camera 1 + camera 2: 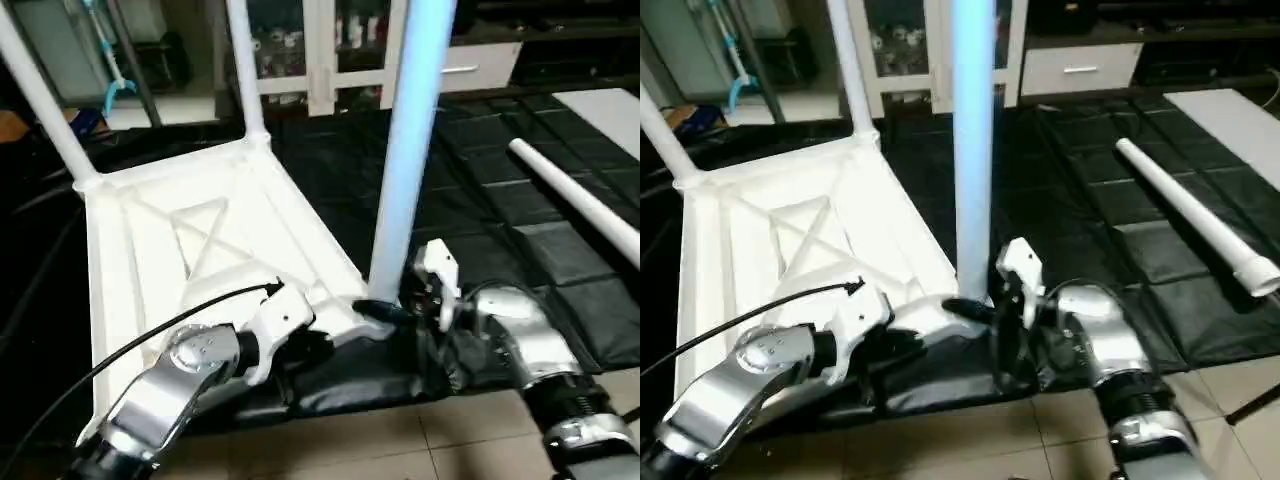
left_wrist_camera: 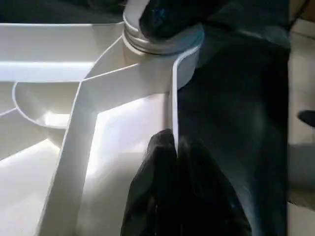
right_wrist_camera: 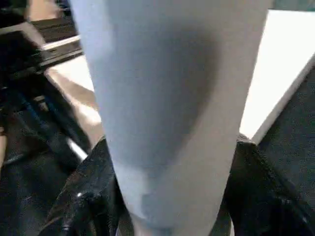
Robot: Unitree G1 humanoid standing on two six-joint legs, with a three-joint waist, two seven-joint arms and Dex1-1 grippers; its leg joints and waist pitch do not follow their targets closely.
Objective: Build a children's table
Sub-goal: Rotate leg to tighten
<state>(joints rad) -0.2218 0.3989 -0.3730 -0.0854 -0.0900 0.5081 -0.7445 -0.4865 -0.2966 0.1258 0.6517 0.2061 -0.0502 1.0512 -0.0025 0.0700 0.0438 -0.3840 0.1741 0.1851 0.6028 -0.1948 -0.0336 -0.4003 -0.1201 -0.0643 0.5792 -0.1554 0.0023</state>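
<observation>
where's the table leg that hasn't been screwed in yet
The loose leg lies flat on the black mat at the robot's right, apart from the table top.

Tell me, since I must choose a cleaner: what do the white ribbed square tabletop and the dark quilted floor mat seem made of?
White ribbed square tabletop: apparently moulded plastic, going by its thin cast ribs, round corner sockets and soft sheen. Dark quilted floor mat: probably padded vinyl or coated fabric, glossy between stitched squares; its exact material is unclear.
</observation>
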